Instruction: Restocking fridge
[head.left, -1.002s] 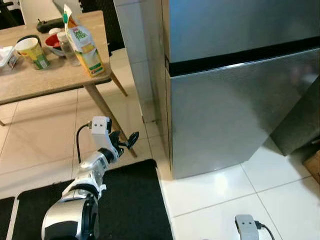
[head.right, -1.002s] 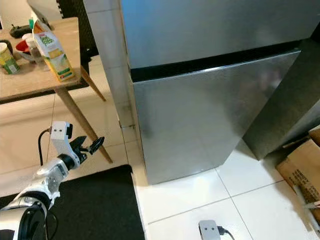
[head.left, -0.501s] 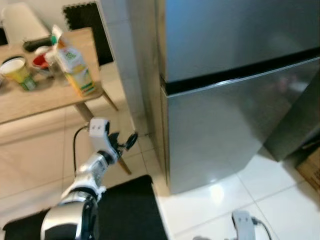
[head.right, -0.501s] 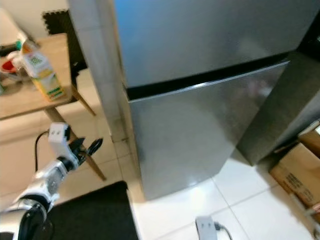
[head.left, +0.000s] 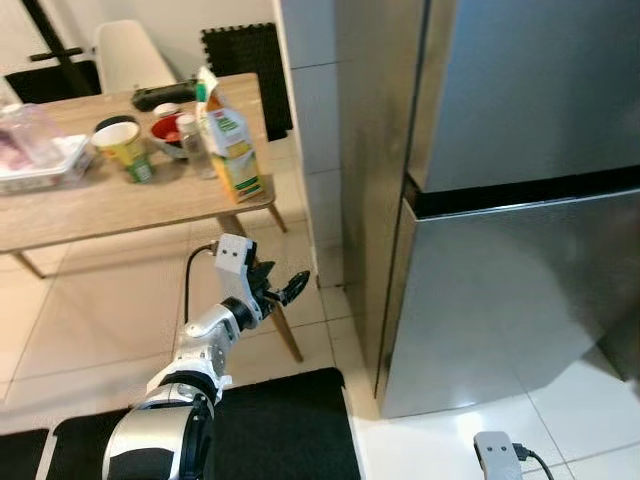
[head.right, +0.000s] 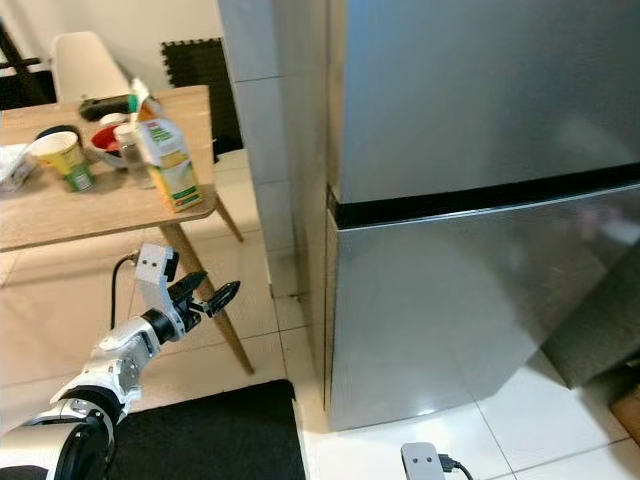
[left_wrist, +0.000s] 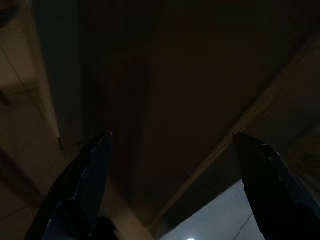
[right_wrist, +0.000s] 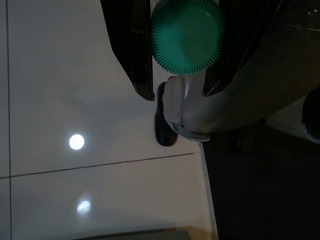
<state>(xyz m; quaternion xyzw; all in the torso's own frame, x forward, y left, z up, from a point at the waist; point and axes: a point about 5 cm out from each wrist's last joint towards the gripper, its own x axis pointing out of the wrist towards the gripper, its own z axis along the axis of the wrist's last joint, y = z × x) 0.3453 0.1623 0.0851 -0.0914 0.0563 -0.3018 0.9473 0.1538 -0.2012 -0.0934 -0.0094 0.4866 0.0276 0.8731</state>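
The steel fridge (head.left: 520, 290) stands on the right with both doors closed and a black gap (head.left: 520, 195) between them. My left gripper (head.left: 285, 288) is held out open and empty in front of the table leg, left of the fridge. In the dark left wrist view its two fingers (left_wrist: 80, 190) stand wide apart, pointing at the fridge's side. My right gripper (right_wrist: 178, 94) hangs low over the floor, shut on a bottle with a green ribbed cap (right_wrist: 187, 35). A juice carton (head.left: 232, 150) stands on the table's near corner.
The wooden table (head.left: 60, 210) on the left holds a cup (head.left: 125, 150), a red bowl (head.left: 165, 128), a clear bottle (head.left: 198, 145) and a plastic container (head.left: 35, 150). A white chair (head.left: 130, 65) stands behind it. A black mat (head.left: 270, 430) lies at my feet on white tiles.
The camera has swung, so the fridge sits further right and more of the table shows. My left arm keeps its raised, open pose. Nothing was gripped or released.
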